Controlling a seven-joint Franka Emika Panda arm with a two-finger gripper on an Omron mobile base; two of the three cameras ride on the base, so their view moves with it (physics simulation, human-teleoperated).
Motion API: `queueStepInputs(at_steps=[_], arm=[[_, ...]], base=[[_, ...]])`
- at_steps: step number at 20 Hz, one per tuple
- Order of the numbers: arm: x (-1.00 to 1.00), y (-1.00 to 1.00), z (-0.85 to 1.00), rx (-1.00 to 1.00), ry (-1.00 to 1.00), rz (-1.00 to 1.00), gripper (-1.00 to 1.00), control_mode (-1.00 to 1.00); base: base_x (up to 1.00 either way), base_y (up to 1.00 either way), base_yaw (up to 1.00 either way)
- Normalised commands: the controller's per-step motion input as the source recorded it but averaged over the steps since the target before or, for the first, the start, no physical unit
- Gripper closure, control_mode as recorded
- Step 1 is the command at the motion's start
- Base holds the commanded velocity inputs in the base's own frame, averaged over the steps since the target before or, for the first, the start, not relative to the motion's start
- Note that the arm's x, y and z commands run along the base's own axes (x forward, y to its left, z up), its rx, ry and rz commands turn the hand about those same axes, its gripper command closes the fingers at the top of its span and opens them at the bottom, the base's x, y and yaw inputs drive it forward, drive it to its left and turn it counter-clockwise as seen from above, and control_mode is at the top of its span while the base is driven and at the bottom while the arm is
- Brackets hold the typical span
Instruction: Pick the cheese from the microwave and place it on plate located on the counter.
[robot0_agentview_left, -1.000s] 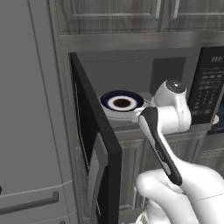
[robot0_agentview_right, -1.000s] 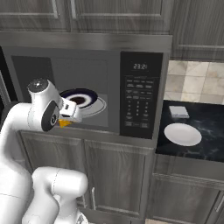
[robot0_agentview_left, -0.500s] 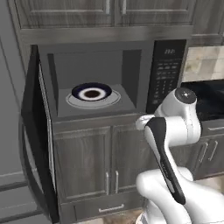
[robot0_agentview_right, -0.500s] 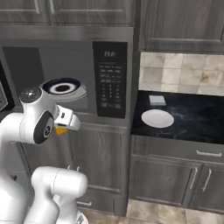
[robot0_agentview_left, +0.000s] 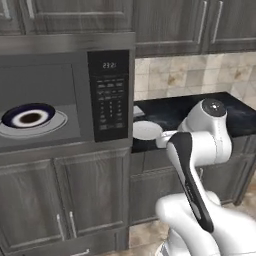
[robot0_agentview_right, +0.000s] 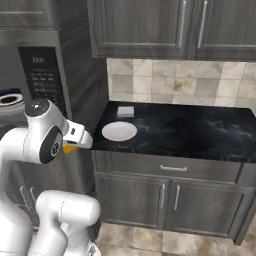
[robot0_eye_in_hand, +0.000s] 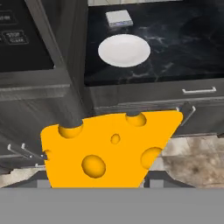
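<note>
One holed cheese (robot0_eye_in_hand: 109, 151) wedge — round plate (robot0_eye_in_hand: 124, 50).

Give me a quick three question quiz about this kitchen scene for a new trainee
1. True or false: the cheese already lies on the plate.
2. What is the pincer holding?
A. the blue-rimmed dish
B. the cheese
C. nothing
3. Fill in: the white plate sits on the black ____, beside a small grey box.

Key: 1 false; 2 B; 3 counter.
</note>
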Motion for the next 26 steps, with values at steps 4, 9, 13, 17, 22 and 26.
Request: queueStepInputs(at_steps=[4,9,13,17,22,26], arm=[[0.0,0.0,0.0,0.0,0.0,0.0,1.0,1.0],[0.0,0.0,0.0,0.0,0.0,0.0,1.0,1.0],[0.24,0.02,-0.2,0.0,0.0,0.07,1.0,-1.0],[0.94,0.0,-0.59,0.0,0.1,0.12,1.0,-1.0],[1.0,0.08,-0.84,-0.01,0.16,0.09,1.0,-1.0],[0.96,0.11,-0.54,-0.01,0.3,0.06,1.0,-1.0]], base=[[0.82,-0.65,-0.01],[0.84,-0.24,0.03],[0.26,0.04,0.06],[0.0,0.0,0.0],[0.0,0.0,0.0],[0.0,0.0,0.0]])
